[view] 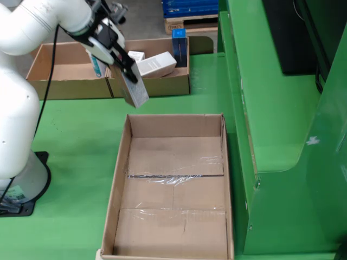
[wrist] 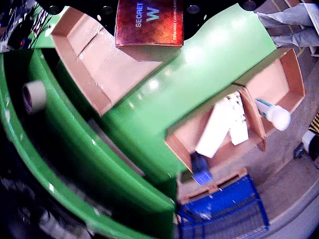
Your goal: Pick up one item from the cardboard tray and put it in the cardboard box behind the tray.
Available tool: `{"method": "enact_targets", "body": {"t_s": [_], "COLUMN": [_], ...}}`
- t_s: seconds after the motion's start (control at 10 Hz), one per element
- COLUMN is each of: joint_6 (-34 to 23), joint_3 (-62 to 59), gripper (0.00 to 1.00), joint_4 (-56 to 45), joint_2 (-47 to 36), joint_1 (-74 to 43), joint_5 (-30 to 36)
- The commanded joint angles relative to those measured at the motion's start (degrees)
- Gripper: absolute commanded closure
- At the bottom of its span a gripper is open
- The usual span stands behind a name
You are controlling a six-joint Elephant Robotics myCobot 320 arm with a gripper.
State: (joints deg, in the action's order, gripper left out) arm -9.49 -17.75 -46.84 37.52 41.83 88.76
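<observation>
Upper left of the fixed view, the gripper (view: 126, 73) pinches a small box (view: 134, 89), carried in the air above the green table (view: 81, 135), near the empty carton (view: 173, 162).

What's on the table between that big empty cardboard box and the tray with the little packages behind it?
In the fixed view, only bare green table lies between the empty box and the tray. The gripper hangs above that gap, holding a small box.

Glossy green table (view: 81, 141), grey concrete floor (view: 143, 19), blue pallet crate (view: 190, 7) behind.
</observation>
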Motion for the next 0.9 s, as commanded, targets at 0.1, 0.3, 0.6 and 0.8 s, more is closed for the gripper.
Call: {"method": "enact_targets", "body": {"t_s": [0.1, 0.3, 0.6, 0.8], "joint_6": [3.8, 4.3, 5.1, 5.1], "joint_3": [17.8, 17.7, 17.8, 17.8], "gripper": [1.0, 1.0, 1.0, 1.0], "joint_4": [21.5, 23.6, 26.2, 28.5], "joint_2": [-7.3, -5.9, -4.0, -3.2], "joint_1": [10.9, 12.7, 16.1, 17.7], "joint_5": [-4.8, -5.8, -7.1, -7.8]}}
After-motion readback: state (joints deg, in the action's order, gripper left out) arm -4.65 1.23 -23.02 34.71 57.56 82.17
